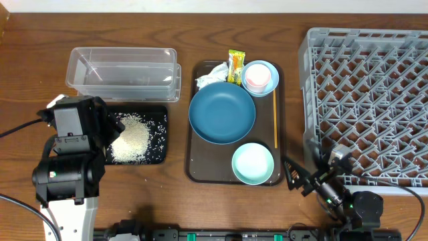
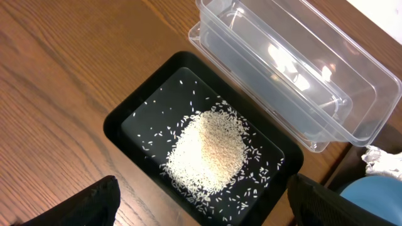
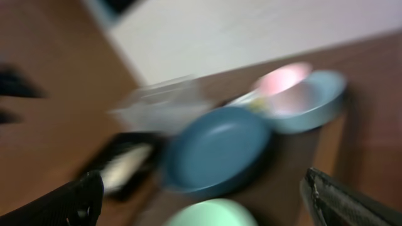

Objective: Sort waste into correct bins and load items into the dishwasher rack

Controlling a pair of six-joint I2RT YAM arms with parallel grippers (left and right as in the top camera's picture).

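A heap of rice [image 1: 131, 142] [image 2: 208, 150] lies in the black tray [image 1: 158, 119] [image 2: 135, 113]. The clear container [image 1: 124, 72] [image 2: 295, 69] stands behind it. On the brown serving tray sit the dark-blue plate [image 1: 222, 112] [image 3: 217, 150], a mint bowl [image 1: 253, 163] [image 3: 210, 215], a second bowl [image 1: 265, 69] holding the pink cup [image 1: 257, 77], the tissue [image 1: 212, 73] [image 2: 383, 162], the yellow-green wrapper [image 1: 235, 67] and the orange stick [image 1: 275, 120]. The grey rack [image 1: 371, 100] stands at the right. My left gripper [image 2: 204, 216] is open and empty above the black tray. My right gripper [image 1: 297, 179] [image 3: 204, 201] is open and empty near the front mint bowl.
The brown serving tray [image 1: 195, 167] lies in the middle of the wooden table. The right wrist view is blurred by motion. The left arm's body [image 1: 67, 167] covers the table's front left.
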